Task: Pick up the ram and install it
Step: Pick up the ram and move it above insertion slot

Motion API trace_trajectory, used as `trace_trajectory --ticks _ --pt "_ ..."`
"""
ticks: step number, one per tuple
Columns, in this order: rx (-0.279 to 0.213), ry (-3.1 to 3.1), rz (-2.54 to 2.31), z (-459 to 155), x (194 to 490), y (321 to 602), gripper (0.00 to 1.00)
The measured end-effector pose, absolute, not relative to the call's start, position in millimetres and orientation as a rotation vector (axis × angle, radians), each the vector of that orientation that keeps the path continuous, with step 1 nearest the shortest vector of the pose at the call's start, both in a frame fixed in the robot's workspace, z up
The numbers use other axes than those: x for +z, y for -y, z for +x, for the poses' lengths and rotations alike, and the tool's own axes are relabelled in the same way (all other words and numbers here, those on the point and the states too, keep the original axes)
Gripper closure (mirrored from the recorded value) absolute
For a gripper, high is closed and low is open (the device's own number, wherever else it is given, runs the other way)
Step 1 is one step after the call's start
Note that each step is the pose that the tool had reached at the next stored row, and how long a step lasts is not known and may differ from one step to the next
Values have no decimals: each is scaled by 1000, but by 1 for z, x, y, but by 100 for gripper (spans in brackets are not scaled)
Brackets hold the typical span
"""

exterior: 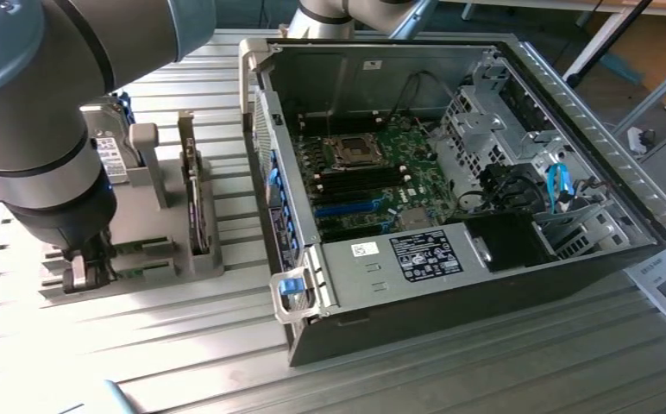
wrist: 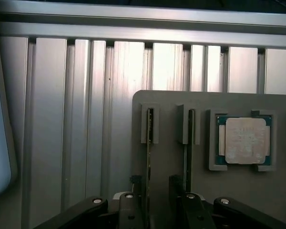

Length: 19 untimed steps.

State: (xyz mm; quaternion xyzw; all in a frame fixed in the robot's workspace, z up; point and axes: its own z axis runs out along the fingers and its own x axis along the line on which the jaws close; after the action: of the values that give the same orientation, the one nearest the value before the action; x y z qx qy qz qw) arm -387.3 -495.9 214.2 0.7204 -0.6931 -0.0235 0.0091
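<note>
Black 2-finger hand (wrist: 156, 181), spread astride the thin, edge-on circuit-board ram stick (wrist: 149, 138), 8 o'clock from the open grey metal computer case (exterior: 322, 78): not lifted, not installed.

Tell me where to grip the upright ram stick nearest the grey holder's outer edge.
Pinch the thin dark ram stick across its flat faces near mid-length, coming straight down from above: it stands on edge, and the grey slotted holder wraps its visible end.

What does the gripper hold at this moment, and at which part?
Nothing yet, it seems: the gripper straddles the ram, which stands on edge in its grey holder, with a gap on one side.
</note>
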Motion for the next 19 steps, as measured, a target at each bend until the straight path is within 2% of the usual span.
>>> trace_trajectory --ticks 6,19 --pt "-73 2165 2251 -387 211 506 64" --pt "-74 2165 2251 -383 205 505 64"
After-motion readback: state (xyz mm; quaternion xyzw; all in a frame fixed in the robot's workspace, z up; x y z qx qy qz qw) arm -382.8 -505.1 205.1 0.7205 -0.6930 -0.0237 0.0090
